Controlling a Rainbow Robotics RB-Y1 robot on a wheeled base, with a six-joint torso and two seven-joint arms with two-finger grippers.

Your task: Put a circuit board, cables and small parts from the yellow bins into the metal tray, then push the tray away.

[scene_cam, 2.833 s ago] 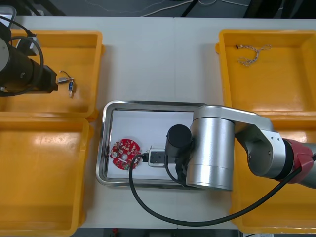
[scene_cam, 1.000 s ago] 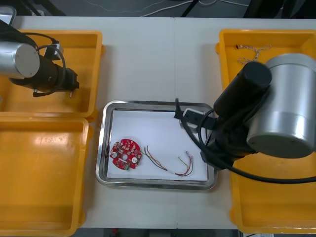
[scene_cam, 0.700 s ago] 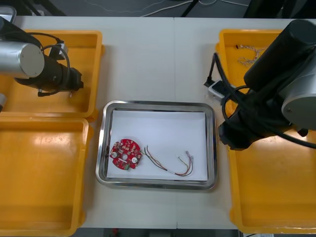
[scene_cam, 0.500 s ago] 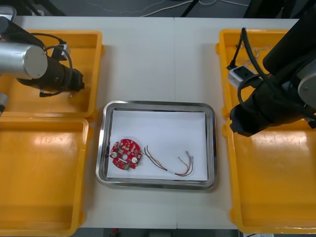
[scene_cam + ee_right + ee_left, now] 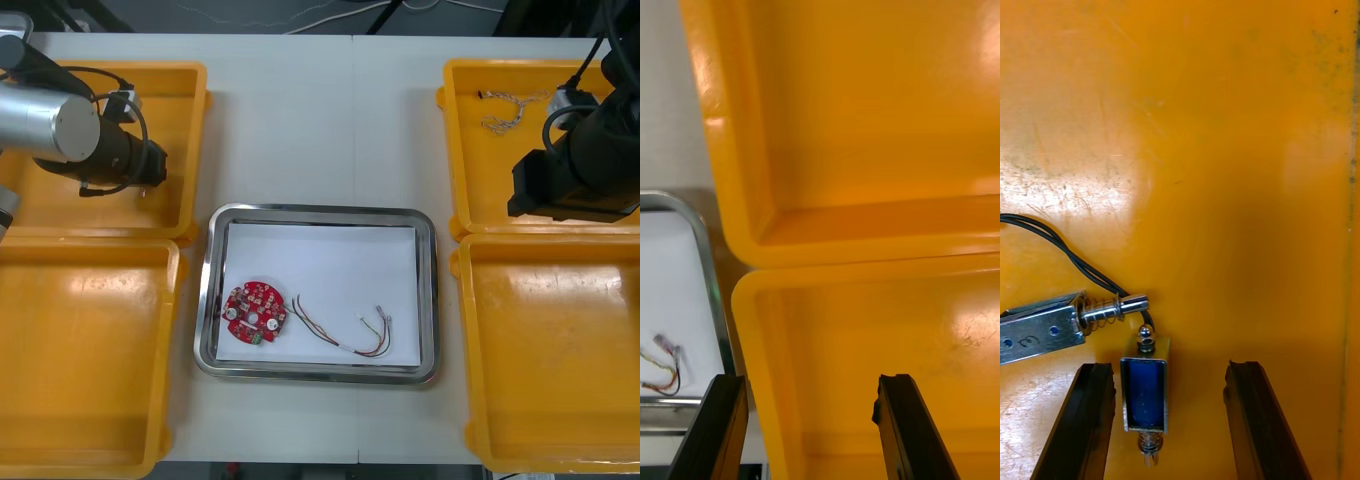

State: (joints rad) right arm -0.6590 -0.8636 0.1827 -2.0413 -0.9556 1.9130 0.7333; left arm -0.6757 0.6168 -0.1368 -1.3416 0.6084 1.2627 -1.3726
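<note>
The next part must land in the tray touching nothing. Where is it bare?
The metal tray is bare in its far half, from the far rim to the circuit board and the red and yellow cable, which crowd its near side. The open left gripper straddles a small metal part in the far left bin.

My light, flat table (image 5: 320, 120) carries rectangular yellow plastic bins (image 5: 120, 68) at frame left and right. A shiny rectangular metal tray (image 5: 320, 211) sits centre.
</note>
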